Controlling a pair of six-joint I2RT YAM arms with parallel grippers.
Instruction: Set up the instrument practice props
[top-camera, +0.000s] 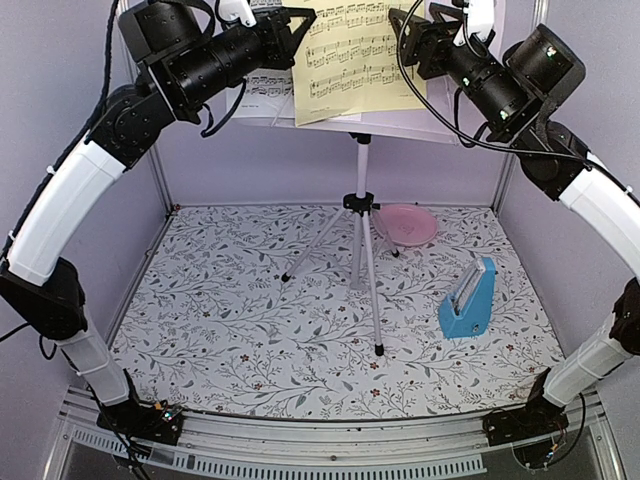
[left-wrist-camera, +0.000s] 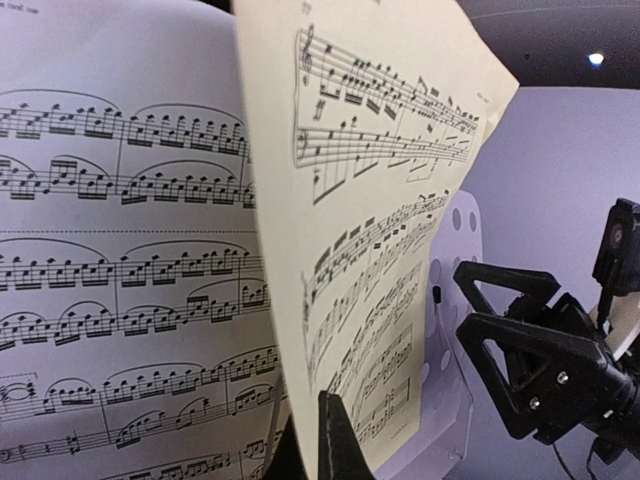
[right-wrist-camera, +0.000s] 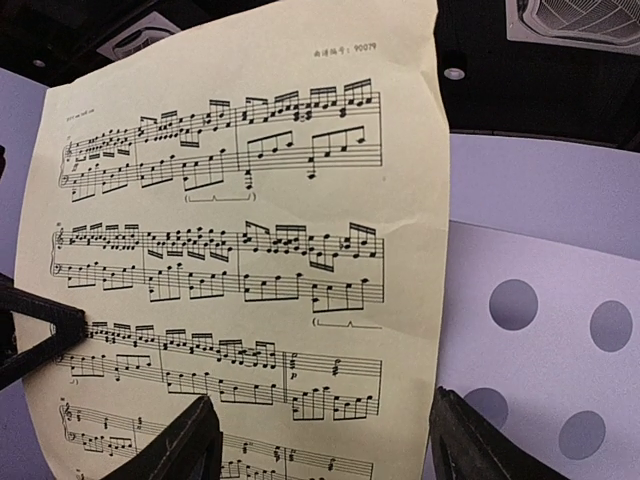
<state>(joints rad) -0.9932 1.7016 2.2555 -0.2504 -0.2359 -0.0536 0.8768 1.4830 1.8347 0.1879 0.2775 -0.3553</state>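
The silver tripod music stand (top-camera: 359, 203) is upright mid-table, and its pale perforated desk (right-wrist-camera: 540, 330) carries both sheets. A white sheet of music (left-wrist-camera: 120, 250) lies flat on the desk's left half. The yellow sheet (top-camera: 355, 55) stands beside it, seen at a slant in the left wrist view. My left gripper (left-wrist-camera: 330, 435) is shut on the yellow sheet's left edge. My right gripper (right-wrist-camera: 320, 450) is open in front of the sheet's right part, one finger over the paper and one over the bare desk. The blue pyramid metronome (top-camera: 468, 300) stands on the table at the right.
A pink round plate (top-camera: 405, 225) lies behind the stand's right leg. The tripod legs (top-camera: 372, 300) spread across the middle of the floral mat. Pale walls close in the back and both sides. Both arms reach high toward the stand's desk.
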